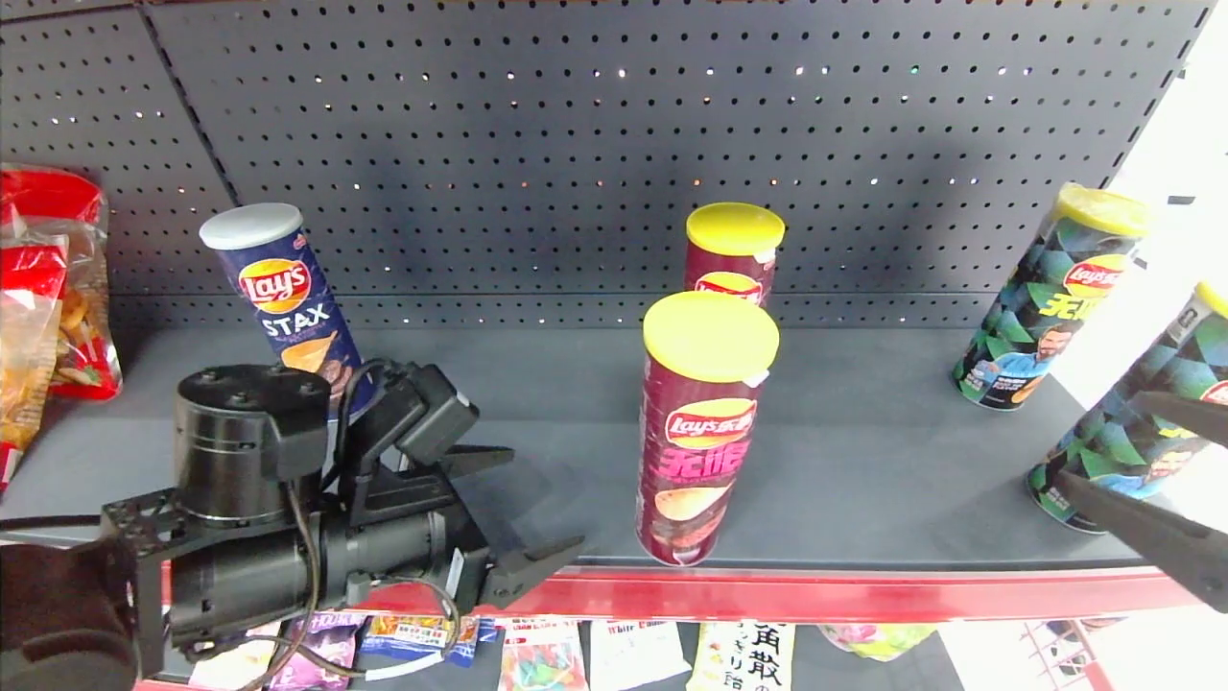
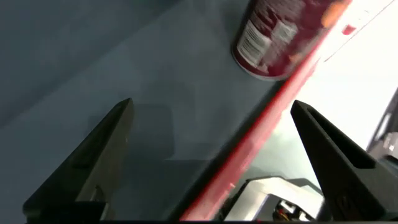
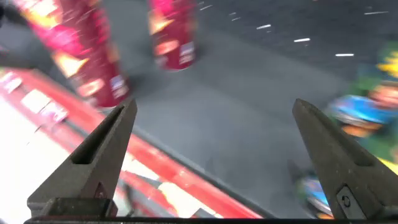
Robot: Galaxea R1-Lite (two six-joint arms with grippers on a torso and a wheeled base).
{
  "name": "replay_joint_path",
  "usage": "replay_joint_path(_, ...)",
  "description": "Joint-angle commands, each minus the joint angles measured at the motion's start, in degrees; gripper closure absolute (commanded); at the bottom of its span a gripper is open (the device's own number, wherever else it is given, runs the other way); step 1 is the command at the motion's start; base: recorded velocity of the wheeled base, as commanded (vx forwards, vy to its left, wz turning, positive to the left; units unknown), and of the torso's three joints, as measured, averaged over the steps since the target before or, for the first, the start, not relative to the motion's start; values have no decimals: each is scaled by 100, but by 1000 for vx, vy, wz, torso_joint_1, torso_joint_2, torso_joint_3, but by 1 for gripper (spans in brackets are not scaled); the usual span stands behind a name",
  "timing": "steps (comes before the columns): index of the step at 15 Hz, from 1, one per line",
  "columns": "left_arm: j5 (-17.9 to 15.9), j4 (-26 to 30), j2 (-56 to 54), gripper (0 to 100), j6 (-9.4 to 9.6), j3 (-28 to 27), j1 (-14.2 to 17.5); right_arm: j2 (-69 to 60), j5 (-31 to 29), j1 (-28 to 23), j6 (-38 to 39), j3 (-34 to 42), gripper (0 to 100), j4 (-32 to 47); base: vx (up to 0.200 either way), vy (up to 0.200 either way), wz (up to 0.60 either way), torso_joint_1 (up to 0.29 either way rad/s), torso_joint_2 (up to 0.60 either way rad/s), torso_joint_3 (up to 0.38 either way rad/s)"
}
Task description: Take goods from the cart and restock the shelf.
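Left gripper: wide, empty | right gripper: wide, close to green can | risk: you may knock it off the shelf lip.

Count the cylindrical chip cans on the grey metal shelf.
5. The blue white-lidded can leans at the back left. One maroon yellow-lidded can stands front centre, another behind it. One green-and-black can stands back right, another front right. More may be hidden.

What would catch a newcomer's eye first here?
A maroon can with a yellow lid stands at the front of the shelf, a second maroon can behind it. The left gripper, fingers open, hangs at the shelf's front edge, before a blue can.
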Motion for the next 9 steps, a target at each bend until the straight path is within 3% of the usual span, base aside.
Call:
replay_joint_path(1,3,-1,421,0,23,-230,-30,-376,8,-436,133,-16,0,6,0,0,0,0,0,0)
replay_joint_path(4,3,-1,738,0,23,-573,-136,-464,8,-734,195,-51,0,-3,0,0,0,0,0,0)
replay_joint_path(9,12,-1,1010,0,23,-784,-136,-473,8,-770,283,-112,0,6,0,0,0,0,0,0)
